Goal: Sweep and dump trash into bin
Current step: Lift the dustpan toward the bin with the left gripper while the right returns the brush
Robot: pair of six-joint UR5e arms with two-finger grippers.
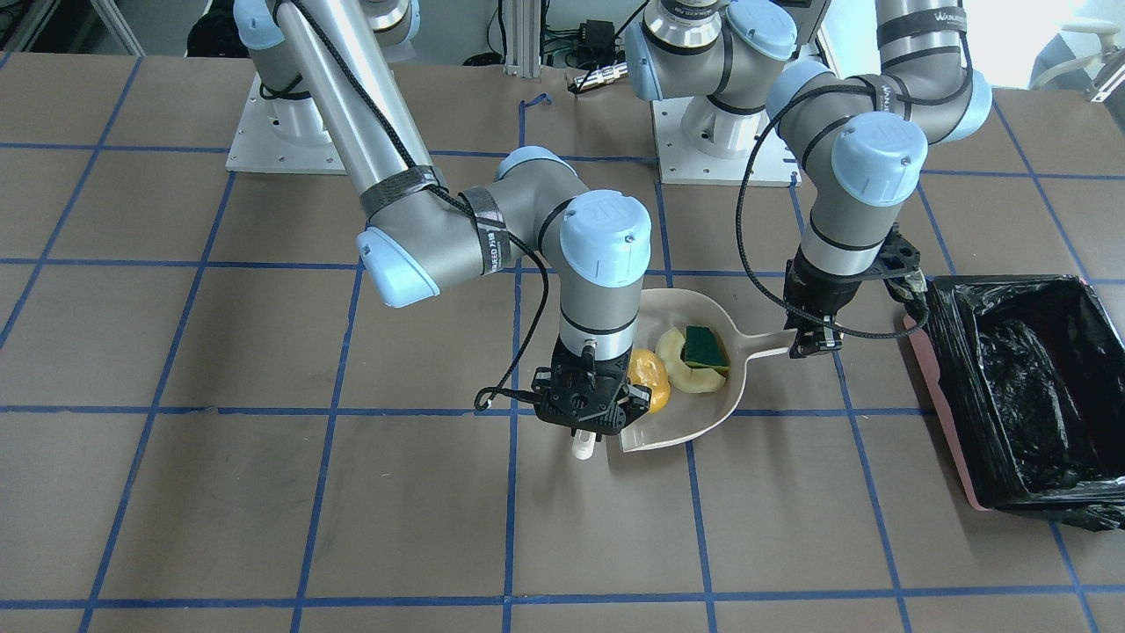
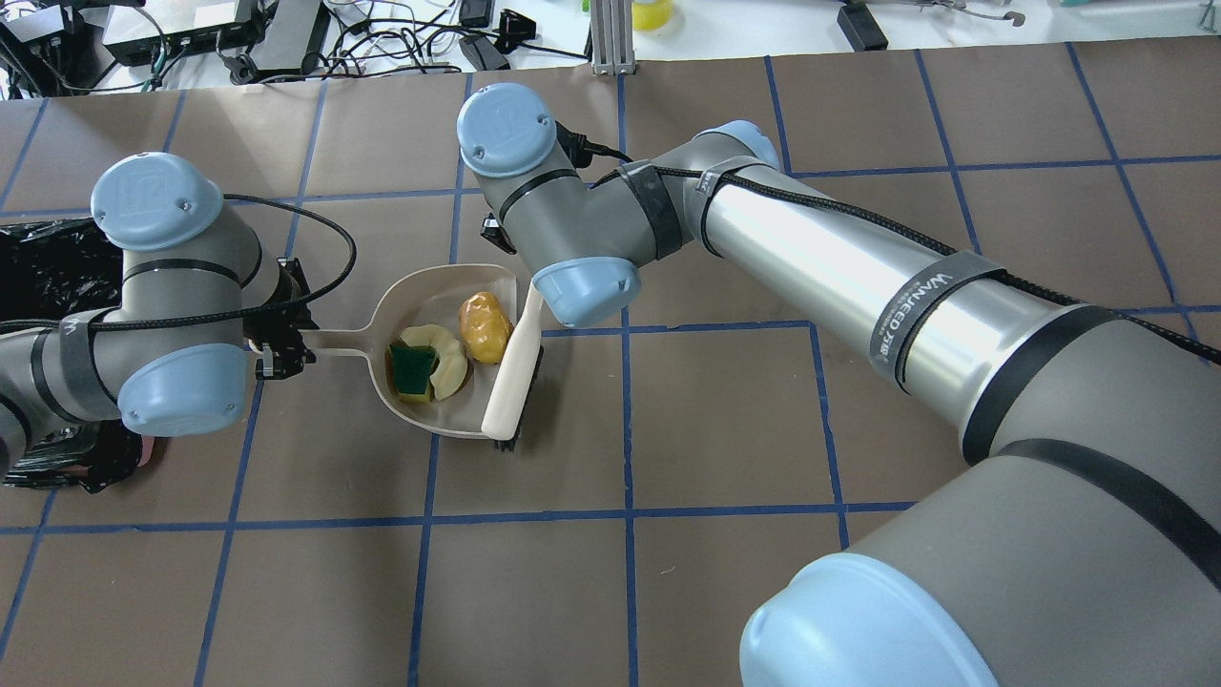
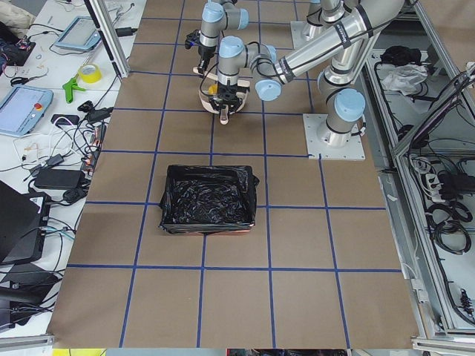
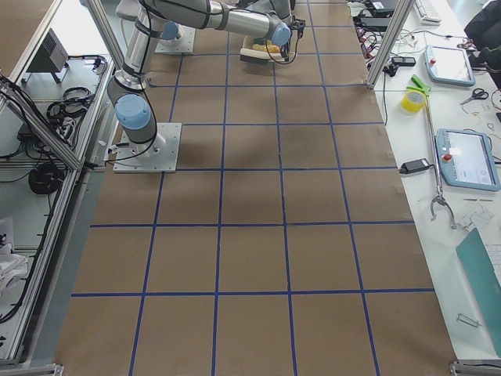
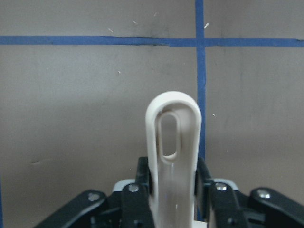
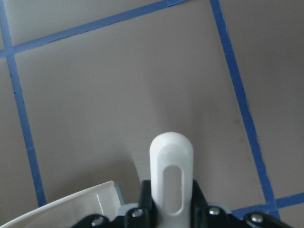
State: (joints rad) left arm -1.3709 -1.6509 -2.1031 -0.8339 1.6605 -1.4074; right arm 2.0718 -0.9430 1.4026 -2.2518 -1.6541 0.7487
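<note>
A beige dustpan [image 1: 703, 418] is held up above the table and holds the trash. The orange-yellow lump [image 1: 650, 380] sits at its mouth. The pale yellow curved piece [image 1: 678, 365] with the green-and-yellow sponge [image 1: 706, 347] sits deeper in. My left gripper [image 1: 813, 341] is shut on the dustpan handle [image 5: 173, 137]. My right gripper [image 1: 584, 418] is shut on a white brush handle [image 6: 171, 178], and the brush [image 2: 510, 382] stands across the pan's mouth beside the lump. The bin [image 1: 958, 440], pink-sided with a black bag, stands beyond the left gripper.
The brown table has blue tape grid lines [image 1: 510, 510]. The bin also shows in the overhead view [image 2: 48, 267] behind my left arm's elbow. Both arm bases [image 1: 281, 141] stand at the robot's side of the table. Cables and devices [image 2: 286, 38] lie off the far edge.
</note>
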